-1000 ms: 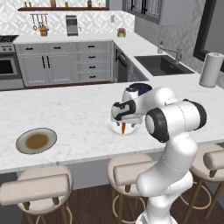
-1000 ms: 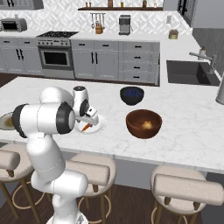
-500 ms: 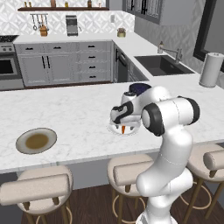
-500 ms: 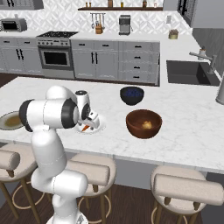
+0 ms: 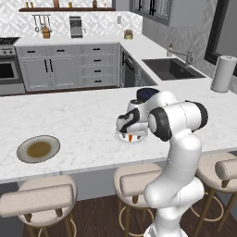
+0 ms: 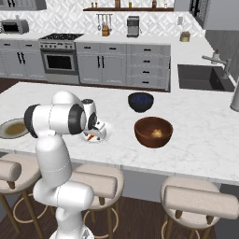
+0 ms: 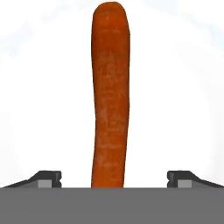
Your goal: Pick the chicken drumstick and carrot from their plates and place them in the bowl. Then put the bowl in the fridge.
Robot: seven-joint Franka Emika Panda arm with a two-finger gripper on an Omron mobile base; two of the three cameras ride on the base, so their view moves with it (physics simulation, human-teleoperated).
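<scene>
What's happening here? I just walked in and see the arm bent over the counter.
The robot's end effector hangs right over the carrot on the white plate, fingers spread either side of it, not closed on it. The chicken drumstick already lies in the brown bowl nearby. The olive-grey plate sits bare further along the counter. The carrot has yet to go into the bowl.
</scene>
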